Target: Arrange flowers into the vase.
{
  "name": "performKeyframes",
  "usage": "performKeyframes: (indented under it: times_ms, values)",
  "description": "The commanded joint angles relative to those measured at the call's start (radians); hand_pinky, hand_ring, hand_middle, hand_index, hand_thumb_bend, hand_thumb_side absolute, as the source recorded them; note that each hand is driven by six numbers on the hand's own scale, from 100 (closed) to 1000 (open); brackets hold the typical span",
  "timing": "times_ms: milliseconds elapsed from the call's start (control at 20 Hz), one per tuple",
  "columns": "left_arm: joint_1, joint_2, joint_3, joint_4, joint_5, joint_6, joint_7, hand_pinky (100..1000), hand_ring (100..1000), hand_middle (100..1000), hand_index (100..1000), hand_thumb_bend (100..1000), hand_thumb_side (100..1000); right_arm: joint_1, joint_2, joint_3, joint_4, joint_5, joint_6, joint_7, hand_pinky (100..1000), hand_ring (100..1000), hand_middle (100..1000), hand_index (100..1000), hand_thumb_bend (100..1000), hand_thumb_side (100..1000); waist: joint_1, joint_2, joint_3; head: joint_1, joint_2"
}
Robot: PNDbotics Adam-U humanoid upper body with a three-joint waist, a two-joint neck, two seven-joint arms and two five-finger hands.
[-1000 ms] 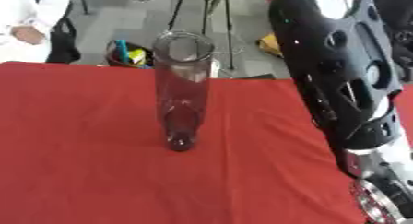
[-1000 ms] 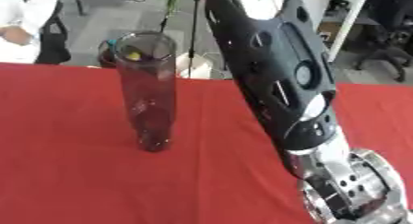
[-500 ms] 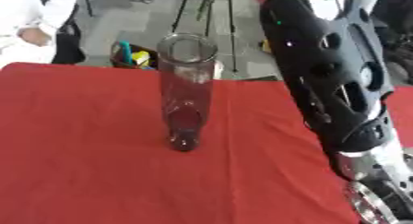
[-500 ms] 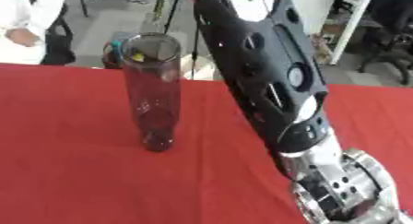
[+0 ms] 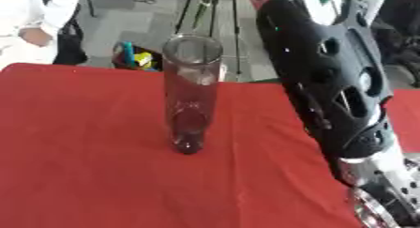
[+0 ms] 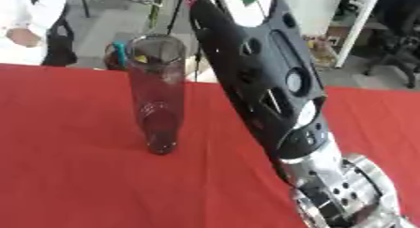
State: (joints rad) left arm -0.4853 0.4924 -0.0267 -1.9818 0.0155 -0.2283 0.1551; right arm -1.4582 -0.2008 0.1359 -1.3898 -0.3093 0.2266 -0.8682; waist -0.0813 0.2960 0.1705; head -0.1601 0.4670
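1. Although the task calls for flowers, only a green stem shows at the top of the views; the other task item in sight is the vase [image 5: 191, 95], standing upright on the red-covered counter [image 5: 82, 166], toward its far edge and roughly midway along it.
2. The vase is a tall, narrow cylinder of clear, slightly smoky glass with an open round mouth and a darker, thicker base. It appears empty.
3. Handling judgement: the glass is likely rigid, smooth and slippery, and breakable if knocked. Being tall on a small foot, it should tip easily; any steadying hold belongs low on the body, near the base, not at the rim.
4. The counter covering is a soft red cloth with faint creases, which may drag if the vase is pushed.
5. The right arm [image 6: 262, 91], a black shell with silver joints, crosses the near right side of the counter, just beside the vase but apart from it.
6. The right hand lies beyond the upper edge; the state of its fingers cannot be told. The left hand is not visible.
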Motion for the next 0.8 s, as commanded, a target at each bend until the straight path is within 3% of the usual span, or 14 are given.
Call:
performKeyframes:
  times_ms: [50, 800]
  values:
    - [-0.013, 0.017, 0.006, -0.018, 0.004, 0.001, 0.001, 740, 876, 837, 905, 100, 1000, -0.011, -0.023, 0.003, -0.019, 0.019, 0.049, -0.039, 100, 100, 100, 100, 100, 532, 0.007, -0.023, 0.002, 0.001, 0.003]
    - [-0.019, 0.009, 0.007, -0.018, 0.002, 0.000, 0.000, 739, 876, 836, 904, 100, 1000, 0.006, -0.019, 0.024, 0.005, 0.020, 0.049, -0.039, 100, 100, 100, 100, 100, 541, 0.007, -0.004, 0.007, 0.001, -0.001]
